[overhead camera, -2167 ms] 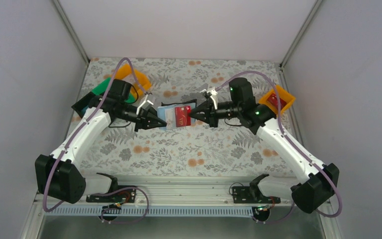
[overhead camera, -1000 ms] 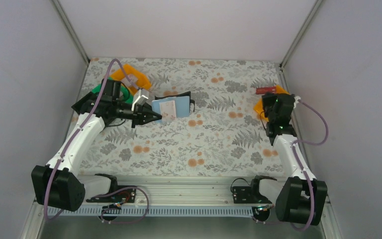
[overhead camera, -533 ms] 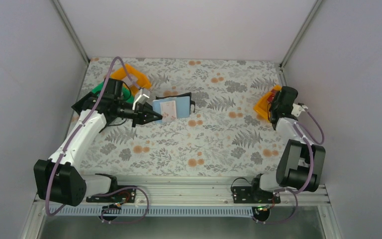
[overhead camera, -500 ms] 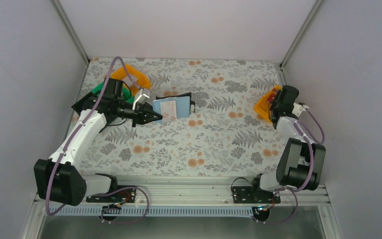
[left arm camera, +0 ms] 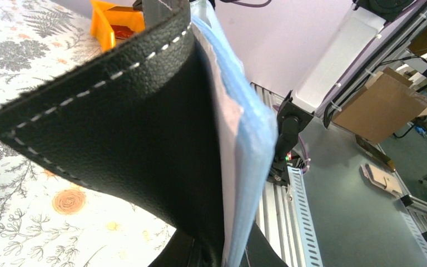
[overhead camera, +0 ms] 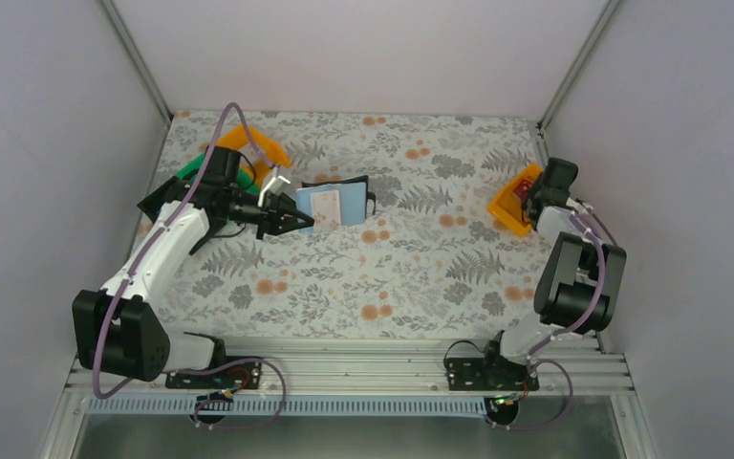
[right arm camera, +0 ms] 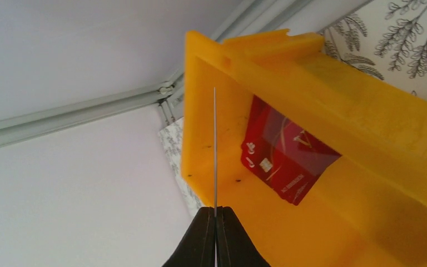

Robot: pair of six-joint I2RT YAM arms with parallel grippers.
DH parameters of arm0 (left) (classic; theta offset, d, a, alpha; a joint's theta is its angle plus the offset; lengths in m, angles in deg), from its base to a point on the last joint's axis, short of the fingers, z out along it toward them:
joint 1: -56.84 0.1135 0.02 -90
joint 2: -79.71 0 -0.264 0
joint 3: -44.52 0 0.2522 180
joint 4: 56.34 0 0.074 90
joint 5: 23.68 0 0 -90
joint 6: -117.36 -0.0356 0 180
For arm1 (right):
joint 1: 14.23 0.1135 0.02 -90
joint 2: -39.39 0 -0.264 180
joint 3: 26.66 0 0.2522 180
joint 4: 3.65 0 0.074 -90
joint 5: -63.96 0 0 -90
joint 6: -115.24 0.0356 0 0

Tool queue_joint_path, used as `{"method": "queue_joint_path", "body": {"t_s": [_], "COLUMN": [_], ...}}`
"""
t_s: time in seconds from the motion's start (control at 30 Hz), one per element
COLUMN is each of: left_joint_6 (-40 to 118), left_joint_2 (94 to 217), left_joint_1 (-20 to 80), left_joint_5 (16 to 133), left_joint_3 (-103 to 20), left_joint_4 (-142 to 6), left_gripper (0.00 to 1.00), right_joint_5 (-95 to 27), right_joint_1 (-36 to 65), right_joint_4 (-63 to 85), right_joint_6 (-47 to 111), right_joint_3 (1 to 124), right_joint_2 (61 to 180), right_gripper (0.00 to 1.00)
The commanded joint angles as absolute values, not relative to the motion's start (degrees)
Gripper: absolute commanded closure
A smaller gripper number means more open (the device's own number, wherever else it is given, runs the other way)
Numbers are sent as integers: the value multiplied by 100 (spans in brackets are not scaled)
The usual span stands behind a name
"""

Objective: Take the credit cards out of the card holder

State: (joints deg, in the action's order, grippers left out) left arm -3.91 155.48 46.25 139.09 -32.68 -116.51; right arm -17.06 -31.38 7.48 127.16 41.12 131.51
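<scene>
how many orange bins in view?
2. Left orange bin at the far left, beside the green bin. Right orange bin at the right edge, red card lying inside, right gripper holding a thin card edge-on at it. No sign of others hidden.

The card holder [left arm camera: 117,128] I hold looks like grained matt black leather with white stitching, its blue lining smooth. Before me, a glossy red credit card [right arm camera: 289,161] in a smooth orange plastic bin [right arm camera: 367,111].
</scene>
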Motion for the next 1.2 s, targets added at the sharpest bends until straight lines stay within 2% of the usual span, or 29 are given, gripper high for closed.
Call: {"method": "queue_joint_path", "body": {"t_s": [0.0,0.37,0.8,0.97,1.17], "left_joint_6": [-542,-616,-647,-614,-598], "left_joint_2": [15638,15722,15756,15761,15766], "left_joint_1": [4662,4664,4660,4663,4665], "left_joint_5": [14199,14230,14243,14239,14243], "left_joint_3": [-3441,-3452,-3501,-3512,-3495], "left_joint_4": [-11643,-11706,-11754,-11736,-11712], "left_gripper": [98,98,98,98,98], "right_joint_5": [-1743,-1458,-1747,-1676,-1752], "right_joint_1": [-3210,-3235,-3245,-3243,-3245], "right_joint_4": [908,961,916,1072,1042], "right_joint_6": [12964,12596,12856,12850,12674], "right_joint_3": [4342,4897,4994,4969,4995], "right_joint_2": [13527,14133,14456,14271,13938], "right_gripper": [96,96,96,75,61]}}
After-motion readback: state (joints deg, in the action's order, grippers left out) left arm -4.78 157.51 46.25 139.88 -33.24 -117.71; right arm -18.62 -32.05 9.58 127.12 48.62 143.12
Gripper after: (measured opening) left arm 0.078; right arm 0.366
